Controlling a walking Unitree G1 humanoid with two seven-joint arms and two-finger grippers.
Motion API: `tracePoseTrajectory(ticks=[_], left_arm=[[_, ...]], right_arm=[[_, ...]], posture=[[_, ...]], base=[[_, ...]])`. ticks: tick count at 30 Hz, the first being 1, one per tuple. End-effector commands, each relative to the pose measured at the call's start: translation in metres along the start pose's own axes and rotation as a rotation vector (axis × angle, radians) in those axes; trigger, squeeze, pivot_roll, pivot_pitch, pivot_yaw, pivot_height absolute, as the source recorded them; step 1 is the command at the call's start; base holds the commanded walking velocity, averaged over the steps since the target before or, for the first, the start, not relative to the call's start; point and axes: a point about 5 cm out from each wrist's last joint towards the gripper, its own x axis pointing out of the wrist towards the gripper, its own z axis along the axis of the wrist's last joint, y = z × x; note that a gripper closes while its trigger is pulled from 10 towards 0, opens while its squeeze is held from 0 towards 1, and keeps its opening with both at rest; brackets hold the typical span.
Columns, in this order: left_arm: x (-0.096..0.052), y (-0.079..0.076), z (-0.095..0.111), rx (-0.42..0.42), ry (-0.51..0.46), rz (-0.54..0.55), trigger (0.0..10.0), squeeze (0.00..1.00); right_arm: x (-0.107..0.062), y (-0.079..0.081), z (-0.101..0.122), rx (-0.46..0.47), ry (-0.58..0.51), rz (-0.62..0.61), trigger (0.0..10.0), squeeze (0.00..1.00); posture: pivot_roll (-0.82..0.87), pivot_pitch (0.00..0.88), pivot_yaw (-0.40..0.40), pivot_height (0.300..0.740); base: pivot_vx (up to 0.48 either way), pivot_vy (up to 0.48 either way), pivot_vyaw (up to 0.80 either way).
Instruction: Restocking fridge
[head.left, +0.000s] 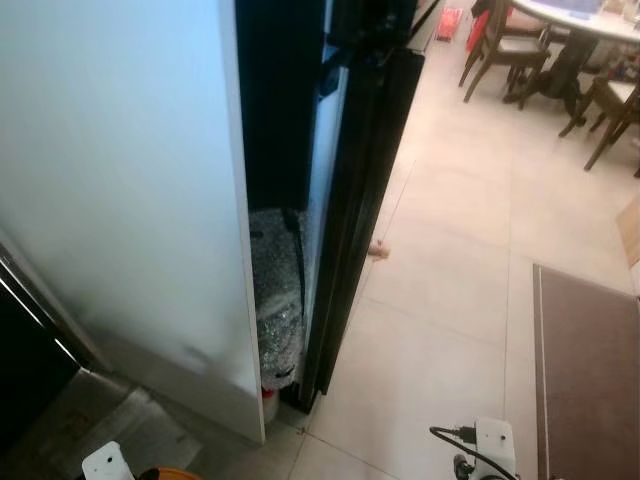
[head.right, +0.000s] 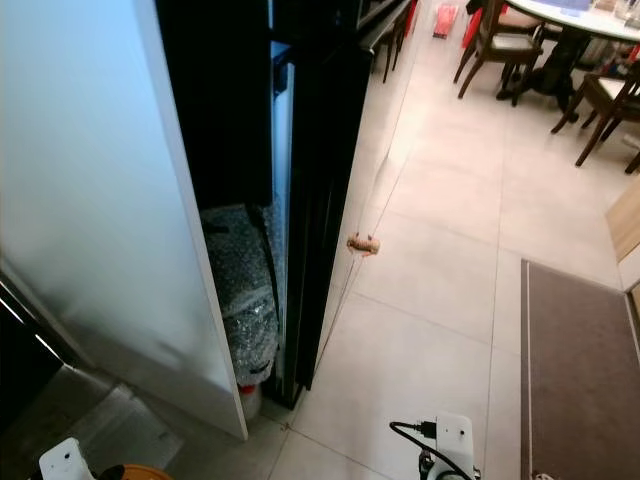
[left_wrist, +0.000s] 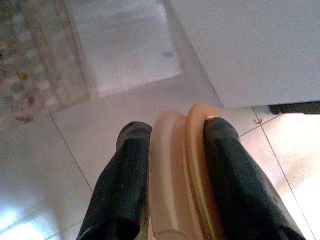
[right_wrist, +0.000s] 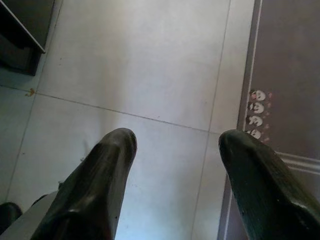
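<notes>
the left gripper (left_wrist: 172, 150) hangs low over the pale tiled floor (head.left: 450, 300), its two black fingers (left_wrist: 125, 180) pinching a tan, rounded plastic item (left_wrist: 180, 175). beside it stands the tall fridge with white side panel (head.left: 120, 200), a bubble-wrap bundle (head.left: 278, 300) tucked behind. the right gripper (right_wrist: 175, 150) hovers spread apart near the brown rug (head.left: 590, 370).

rug (head.right: 580, 370) right on tiled floor (head.right: 440, 280) | dining table (head.left: 590, 20), chairs (head.left: 505, 45) beyond | small brown object (head.right: 363, 243) on floor
</notes>
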Motion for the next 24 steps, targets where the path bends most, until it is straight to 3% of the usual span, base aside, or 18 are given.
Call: tracePoseTrajectory(ticks=[1,12,19,24], left_arm=[[-0.0002,-0.0055,-0.0036,0.004,0.019,-0.015,10.0,0.0],[-0.0006,-0.0018,-0.0056,-0.002,0.031,-0.015,10.0,0.0],[-0.0007,-0.0026,-0.0062,0.003,0.032,-0.018,10.0,0.0],[-0.0006,-0.0029,-0.0059,0.005,0.031,-0.018,10.0,0.0]], right_arm=[[0.0003,-0.0073,0.0005,0.002,-0.003,-0.023,10.0,0.0],[0.0003,-0.0072,0.0006,0.01,-0.003,-0.024,10.0,0.0],[0.0002,-0.0073,0.0004,0.01,-0.004,-0.026,10.0,0.0],[0.0002,-0.0076,0.0006,0.007,-0.008,-0.029,10.0,0.0]], posture=[[-0.02,0.0,-0.051,0.74],[-0.02,0.0,-0.051,0.74],[-0.02,0.0,-0.05,0.74],[-0.02,0.0,-0.05,0.74]], base=[[0.0,0.0,0.0],[0.0,0.0,0.0],[0.0,0.0,-0.69],[0.0,0.0,0.0]])
